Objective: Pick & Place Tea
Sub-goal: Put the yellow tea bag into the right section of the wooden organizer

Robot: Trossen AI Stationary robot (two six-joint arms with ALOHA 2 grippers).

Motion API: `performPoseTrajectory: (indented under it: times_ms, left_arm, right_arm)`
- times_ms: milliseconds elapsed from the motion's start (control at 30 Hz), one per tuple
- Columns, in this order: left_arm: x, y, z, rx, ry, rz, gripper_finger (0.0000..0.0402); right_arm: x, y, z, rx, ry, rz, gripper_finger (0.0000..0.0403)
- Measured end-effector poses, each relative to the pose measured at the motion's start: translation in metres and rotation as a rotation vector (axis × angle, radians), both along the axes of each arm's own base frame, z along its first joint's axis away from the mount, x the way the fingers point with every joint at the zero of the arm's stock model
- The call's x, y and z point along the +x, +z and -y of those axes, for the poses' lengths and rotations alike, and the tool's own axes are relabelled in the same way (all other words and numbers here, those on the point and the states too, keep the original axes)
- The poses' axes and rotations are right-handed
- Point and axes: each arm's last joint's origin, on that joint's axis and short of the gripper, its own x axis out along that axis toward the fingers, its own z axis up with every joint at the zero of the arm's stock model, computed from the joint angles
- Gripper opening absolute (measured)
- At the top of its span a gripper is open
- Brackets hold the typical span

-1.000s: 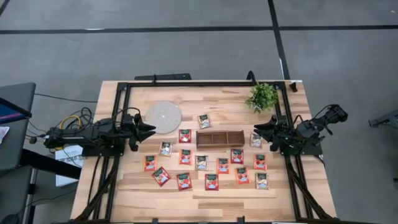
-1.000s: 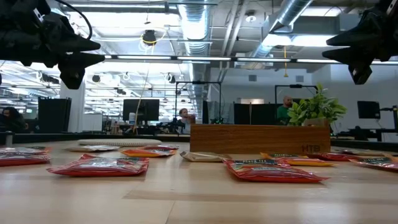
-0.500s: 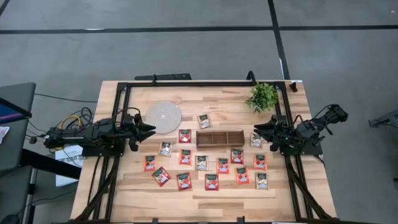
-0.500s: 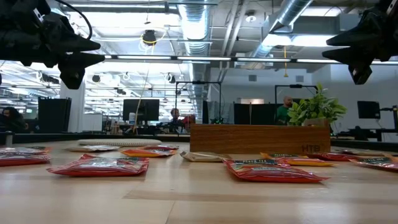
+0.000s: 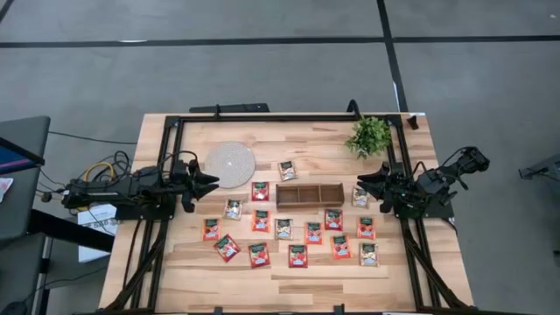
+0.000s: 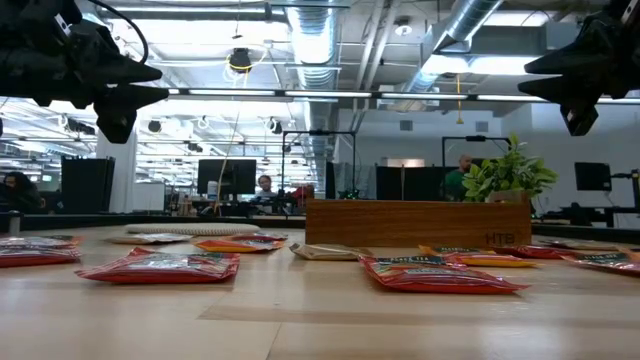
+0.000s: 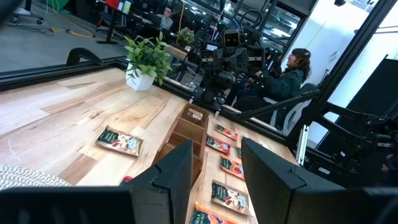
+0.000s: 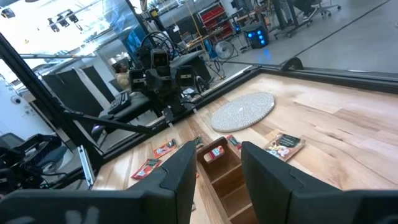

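Pale wooden counter [image 5: 289, 284] seen from above, planks with visible grain, ringed by a black metal frame. Scattered over the near half: small flat square tea sachets [image 5: 298, 255], mostly glossy red with green and white print, a few pale beige, lying flat and apart. One sachet beside the round white woven disc [image 5: 231, 164]; another just right of the brown wooden tray [image 5: 310, 194], a long box with three compartments that look empty. Small leafy potted plant [image 5: 369, 136] at the far right corner.

Left end effector [image 5: 206, 183] hovering at the left edge near the disc, fingers spread with a clear gap, holding nothing. Right end effector [image 5: 366, 182] hovering at the right edge, close to the tray's right end, fingers likewise parted and empty. No sachet lifted yet; task apparently at its start.

Likely risks: thin, slick sachets lying flush on the wood, hard to pinch without fingertips scraping the counter or sliding the packet away. Crinkly foil prone to slipping out mid-carry. Narrow tray compartments, so a sachet released off-centre could catch on a divider or land outside.
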Motion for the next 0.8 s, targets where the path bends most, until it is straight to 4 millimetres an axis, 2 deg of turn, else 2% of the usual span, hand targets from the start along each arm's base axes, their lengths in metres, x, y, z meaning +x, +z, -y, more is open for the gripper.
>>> performPoseTrajectory:
  times_ms: [167, 367, 467, 567, 700, 800]
  left_arm:
    - [0.000, 0.000, 0.000, -0.001, 0.001, 0.006, 0.0129]
    - [0.000, 0.001, 0.000, -0.002, 0.001, 0.008, 0.0129]
    - [0.000, 0.001, 0.000, -0.003, 0.001, 0.008, 0.0129]
    - [0.000, 0.001, 0.000, -0.003, 0.001, 0.010, 0.0129]
    - [0.000, 0.001, 0.000, -0.003, 0.001, 0.010, 0.0129]
    - [0.000, 0.001, 0.000, -0.003, 0.001, 0.011, 0.0129]
  right_arm:
    - [0.000, 0.001, 0.000, 0.008, 0.000, 0.008, 0.0119]
    - [0.000, 0.008, 0.000, 0.178, -0.007, 0.105, 0.0119]
    - [-0.001, 0.016, 0.001, 0.135, -0.005, 0.159, 0.0119]
    - [-0.006, 0.034, 0.004, 0.053, -0.010, 0.199, 0.0119]
    - [-0.018, 0.069, 0.010, -0.080, -0.017, 0.234, 0.0119]
    - [-0.028, 0.093, 0.016, -0.149, -0.017, 0.160, 0.0119]
